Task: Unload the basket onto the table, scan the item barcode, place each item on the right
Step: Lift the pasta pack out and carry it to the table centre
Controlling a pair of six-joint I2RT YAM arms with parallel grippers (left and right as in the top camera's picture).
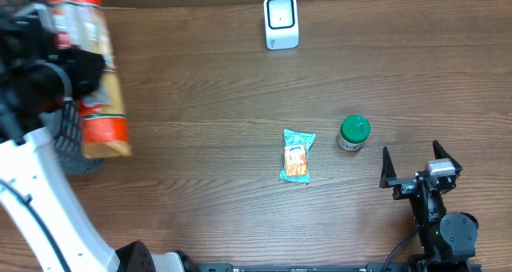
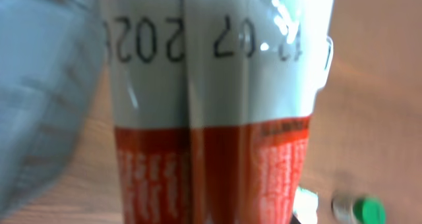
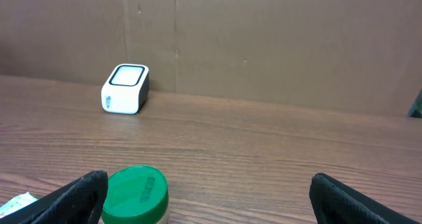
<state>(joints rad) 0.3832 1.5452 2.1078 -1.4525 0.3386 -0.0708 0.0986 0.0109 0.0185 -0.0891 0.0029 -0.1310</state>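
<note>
- Overhead: the left gripper (image 1: 80, 72) is clamped on a long snack bag (image 1: 100, 104) of glossy orange-and-white film. The bag is held raised at the far left and overlaps a dark mesh basket (image 1: 72, 148) in this view.
- Overhead: a white, rounded box scanner (image 1: 281, 22) stands at the far edge of the wood-grain table (image 1: 200, 80), well apart from the bag. A small crinkled sachet (image 1: 297, 155) and a round green-lidded jar (image 1: 353, 133) sit mid-table. The right gripper (image 1: 419, 166) has its black fingers spread wide and holds nothing.
- Left wrist: the bag fills the frame. Its film is creased, with a lengthwise seam and black printed digits on white above an orange-red band.
- Right wrist: blunt black fingertips sit in the lower corners, and the jar's smooth lid shows beside the left one.
</note>
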